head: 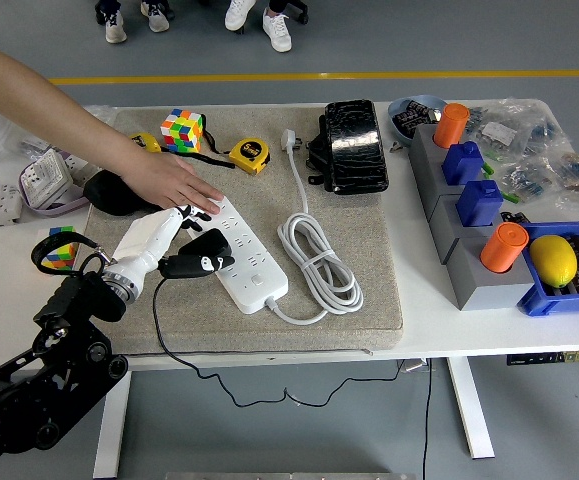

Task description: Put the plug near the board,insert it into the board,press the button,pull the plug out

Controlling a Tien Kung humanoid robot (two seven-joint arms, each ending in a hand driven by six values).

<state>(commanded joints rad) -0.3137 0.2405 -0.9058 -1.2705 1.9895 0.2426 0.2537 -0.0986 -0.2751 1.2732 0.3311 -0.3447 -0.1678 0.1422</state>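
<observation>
Plug (pixel 201 262) sits against the left edge of the white power strip (pixel 241 252) on the grey mat (pixel 369 250), black cord (pixel 159 325) trailing off the near table edge; I can't confirm the prongs are seated. My left hand (pixel 174 225) is still holding it, with a person's hand (pixel 174 183) pressed on the strip's far end just above mine. Risks as I see them: brushing that hand, snagging the cord, or shoving the strip sideways if it lets go.
</observation>
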